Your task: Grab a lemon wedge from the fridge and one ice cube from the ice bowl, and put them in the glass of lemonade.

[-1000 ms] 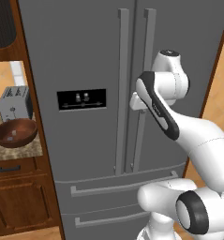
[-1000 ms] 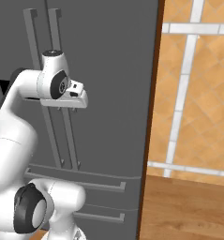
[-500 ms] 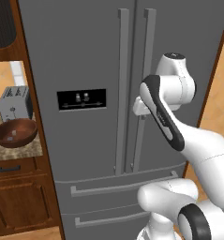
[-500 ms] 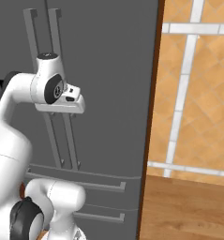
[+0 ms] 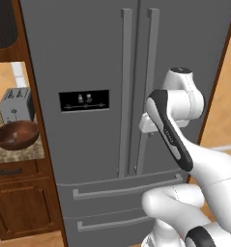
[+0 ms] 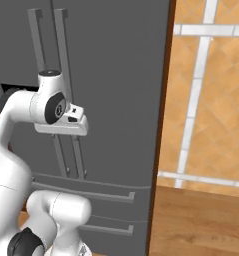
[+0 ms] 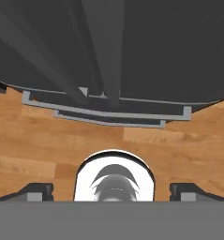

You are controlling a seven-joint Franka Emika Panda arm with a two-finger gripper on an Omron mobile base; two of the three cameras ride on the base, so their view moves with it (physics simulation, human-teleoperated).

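You are at the first step, opening the fridge (image 5: 112, 72): both doors stand shut, so the lemon wedge is presumably inside, unseen. The gripper (image 7: 111, 191) hangs just in front of the right door's handle (image 5: 147, 91), pointing down along the door toward the drawers (image 7: 108, 112) and floor. Its fingertips (image 7: 36, 191) stand wide apart, holding and touching nothing. Next, you must bring the handle between the fingers before closing and pulling. The brown bowl (image 5: 15, 135) sits on the worktop (image 5: 20, 152) left of the fridge.
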